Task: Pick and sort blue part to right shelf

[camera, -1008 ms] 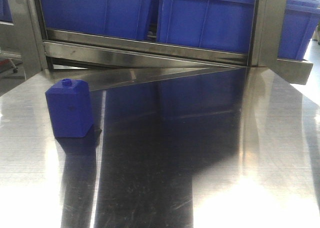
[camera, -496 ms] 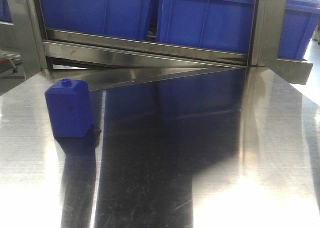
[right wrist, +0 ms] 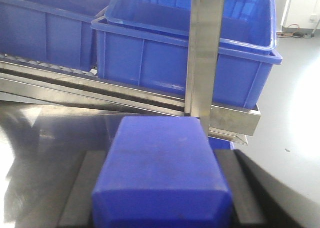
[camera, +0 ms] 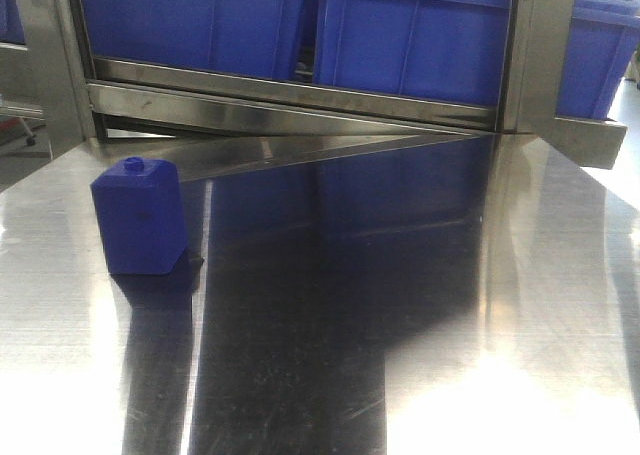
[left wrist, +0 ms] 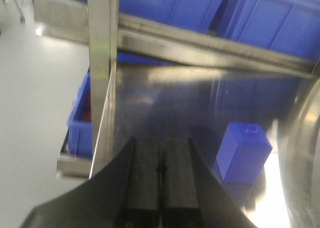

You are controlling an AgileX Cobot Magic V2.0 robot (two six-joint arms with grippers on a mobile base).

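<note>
- Steel tabletop (camera: 420,305) in front of a sloped rack of blue bins (camera: 400,35). Neither arm shows in the front view.
- Right end effector (right wrist: 161,160) holds a blue part (right wrist: 160,173). The block fills the gap between two dark pads (right wrist: 80,188), one against each flank, with a broad face turned up toward the wrist camera.
- Ahead of the held part, and higher, a blue bin (right wrist: 165,62) sits on the shelf rail. A steel upright (right wrist: 205,52) crosses the bin's front.
- That bin is the likely target. The part's long axis seems to run forward toward it, so the coming move probably calls for a lift up and over the rim, keeping clear of the upright.
- Second blue part (camera: 140,218) stands upright on the left side of the tabletop, a small cap on top, well apart from the rack.
- Left end effector (left wrist: 161,145) has its two fingers pressed together and holds nothing. In its wrist view the second blue part lies ahead and to its right, near but not touching.
- Left arm is nearer that standing part. The right arm is already occupied.
</note>
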